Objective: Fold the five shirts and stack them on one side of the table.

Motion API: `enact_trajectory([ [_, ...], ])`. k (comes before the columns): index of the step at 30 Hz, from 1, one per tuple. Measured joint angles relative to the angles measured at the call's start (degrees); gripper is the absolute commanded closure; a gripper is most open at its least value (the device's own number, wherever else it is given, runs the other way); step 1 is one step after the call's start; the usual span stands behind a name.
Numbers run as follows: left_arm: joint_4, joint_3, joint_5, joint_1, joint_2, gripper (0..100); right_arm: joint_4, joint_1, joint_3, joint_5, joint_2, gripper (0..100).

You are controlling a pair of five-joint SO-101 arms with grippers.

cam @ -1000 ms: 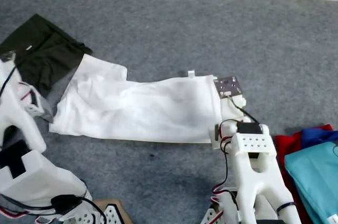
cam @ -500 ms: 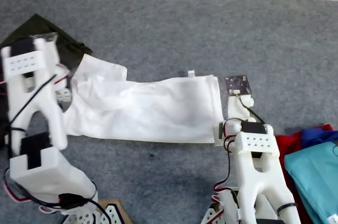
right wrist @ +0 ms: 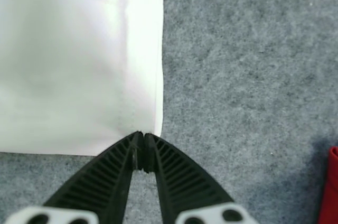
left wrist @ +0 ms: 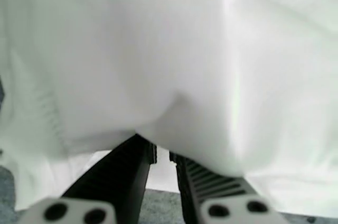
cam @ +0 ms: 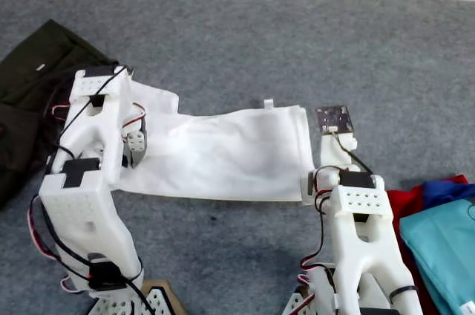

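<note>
We see the left gripper (cam: 136, 150) at the sleeve end of the white shirt (cam: 223, 155). In its wrist view the gripper (left wrist: 162, 156) has its dark fingers (left wrist: 127, 166) drawn almost together, with the shirt's cloth (left wrist: 158, 49) bunched over their tips and rising ahead of them, so we take it as clamped on the shirt.

The right gripper (right wrist: 142, 138) has its fingers (right wrist: 174, 176) pressed together, pinching the shirt's edge (right wrist: 68, 65) by a corner. The cloth lies flat ahead of the tips to one side, and grey table covering (right wrist: 253, 65) lies to the other.

From above, the shirt stretches flat between the two grippers. A dark shirt (cam: 37, 85) lies crumpled to the left of the left gripper. Teal (cam: 445, 244), blue (cam: 449, 189) and red (cam: 404, 207) shirts are piled beside the right arm (cam: 356, 218), well back from its fingers.
</note>
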Motion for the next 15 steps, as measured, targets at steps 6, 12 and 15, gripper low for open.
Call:
enact_trajectory([
  [6, 3.3, -7.8, 0.4, 0.4, 0.3, 93, 0.0, 0.0, 0.0, 0.0, 0.0, 97.9],
  [12, 6.3, -13.9, 0.4, 0.4, 0.3, 93, 0.0, 0.0, 0.0, 0.0, 0.0, 97.9],
  [15, 6.6, -15.6, 0.4, 0.4, 1.0, 93, 0.0, 0.0, 0.0, 0.0, 0.0, 97.9],
])
